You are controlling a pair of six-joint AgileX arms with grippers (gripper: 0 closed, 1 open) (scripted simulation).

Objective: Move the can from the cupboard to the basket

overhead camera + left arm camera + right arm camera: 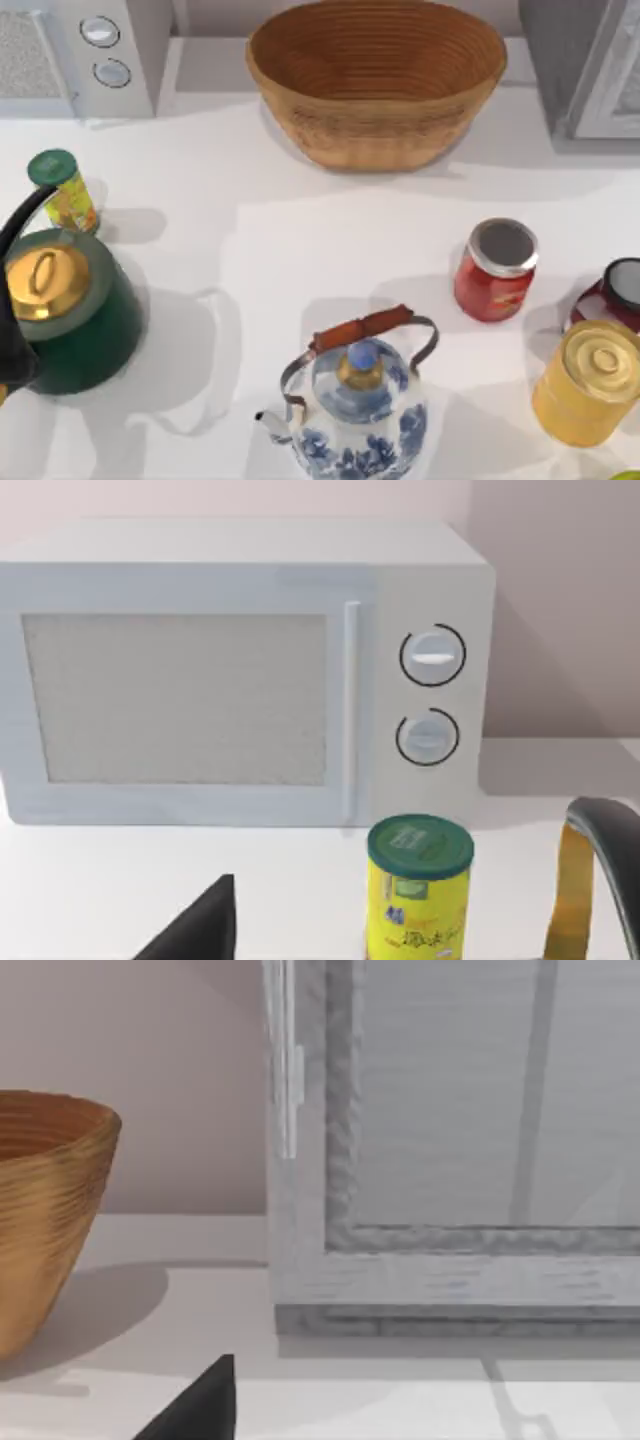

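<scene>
The cupboard (pixel 590 70) stands at the table's back right corner, grey-sided with a pale white-framed door. In the right wrist view the cupboard (pixel 450 1160) is straight ahead with its door shut. The can is hidden. The tan woven basket (pixel 376 80) sits at the back middle, just left of the cupboard, and its side shows as basket (pixel 50 1210). A dark tip of my right gripper (pixel 200 1405) points at the cupboard's lower front, some way short of it. A dark tip of my left gripper (pixel 200 930) faces the white appliance.
A white appliance with two knobs (pixel 80 55) stands back left. In front of it are a yellow-green canister (pixel 62 190) and a green kettle (pixel 65 310). A blue-and-white kettle (pixel 355 400), a red jar (pixel 495 270), a yellow tin (pixel 590 385) and a dark red pot (pixel 615 295) crowd the front.
</scene>
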